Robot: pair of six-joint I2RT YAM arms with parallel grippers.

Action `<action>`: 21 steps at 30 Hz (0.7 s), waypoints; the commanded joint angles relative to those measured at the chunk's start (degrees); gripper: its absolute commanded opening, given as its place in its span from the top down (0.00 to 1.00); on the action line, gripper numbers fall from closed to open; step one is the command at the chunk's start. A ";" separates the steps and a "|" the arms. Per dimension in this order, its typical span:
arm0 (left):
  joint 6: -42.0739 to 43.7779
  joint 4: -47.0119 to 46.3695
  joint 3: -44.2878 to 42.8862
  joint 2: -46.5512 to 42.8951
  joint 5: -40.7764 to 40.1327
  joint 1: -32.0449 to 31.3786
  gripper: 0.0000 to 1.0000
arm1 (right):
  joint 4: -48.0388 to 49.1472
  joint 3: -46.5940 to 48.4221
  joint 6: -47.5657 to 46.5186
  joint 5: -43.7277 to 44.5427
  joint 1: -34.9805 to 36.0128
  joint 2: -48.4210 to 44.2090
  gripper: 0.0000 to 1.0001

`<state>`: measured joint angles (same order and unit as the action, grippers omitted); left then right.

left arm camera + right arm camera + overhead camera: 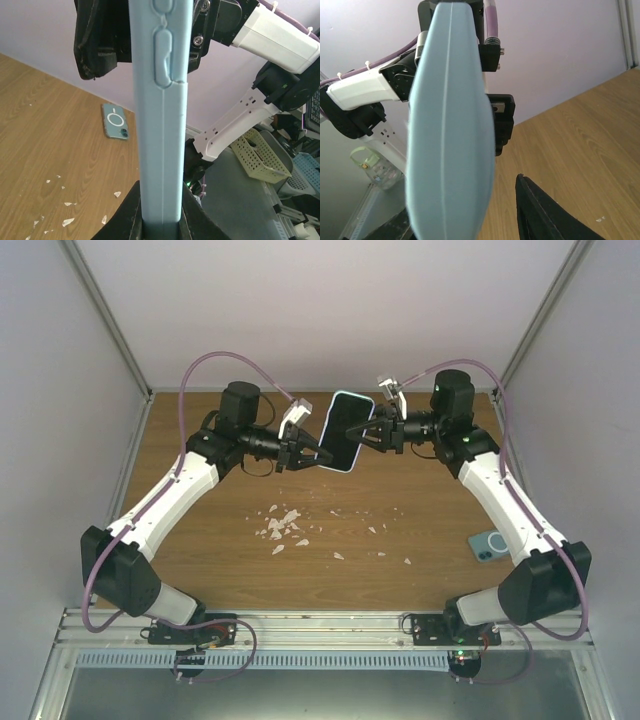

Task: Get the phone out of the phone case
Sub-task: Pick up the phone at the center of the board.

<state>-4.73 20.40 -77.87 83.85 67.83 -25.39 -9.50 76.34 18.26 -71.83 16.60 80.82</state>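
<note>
A phone with a dark screen in a light-blue case (347, 430) is held up in the air over the back middle of the table, between both grippers. My left gripper (308, 450) is shut on the case's lower left end. In the left wrist view the case's side edge (160, 125) with its button bumps runs up from between my fingers (160, 197). My right gripper (368, 432) is at the case's right side. In the right wrist view the case's edge (450, 150) lies between open jaws, with a gap to the right finger (545, 215).
A second light-blue handset with a ring on its back (490, 544) lies on the wooden table by the right arm; it also shows in the left wrist view (116, 122). White scraps (285, 525) litter the table's middle. Plastic baskets (260, 155) stand off the table.
</note>
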 commanded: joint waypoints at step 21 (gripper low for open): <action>10.62 6.83 -2.26 1.03 2.52 3.23 1.00 | 4.58 -0.61 5.26 -1.07 2.85 2.42 0.76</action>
<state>2.44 27.49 -77.89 84.47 67.81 -23.00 -7.09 75.85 21.85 -72.14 19.64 83.42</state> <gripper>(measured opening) 0.101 0.246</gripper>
